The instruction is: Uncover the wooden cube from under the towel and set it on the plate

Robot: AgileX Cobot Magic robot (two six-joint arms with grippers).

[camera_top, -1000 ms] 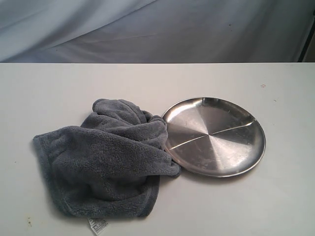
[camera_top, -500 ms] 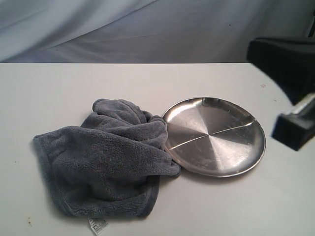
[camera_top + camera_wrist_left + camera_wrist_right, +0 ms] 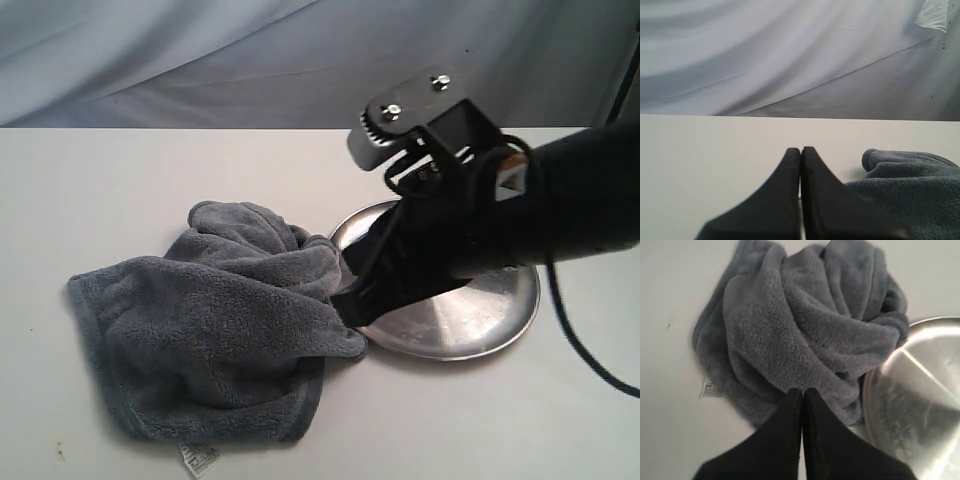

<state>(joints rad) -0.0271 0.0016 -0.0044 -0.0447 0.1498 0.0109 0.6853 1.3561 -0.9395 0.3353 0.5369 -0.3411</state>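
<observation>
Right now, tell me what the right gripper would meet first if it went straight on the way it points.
The towel: the right gripper, shut, aims at its bunched edge beside the plate. How near the tips are is unclear.

Crumpled grey towel (image 3: 215,330) lies touching the shiny steel plate (image 3: 492,318).

No legible word, brand or number anywhere. At the hem of the towel (image 3: 215,330), a small white label (image 3: 198,460) with faint grey print, too small to read in the exterior view and no clearer in the right wrist view. On the black right arm (image 3: 570,200), a small orange-and-white sticker (image 3: 512,178), blurred beyond reading.
</observation>
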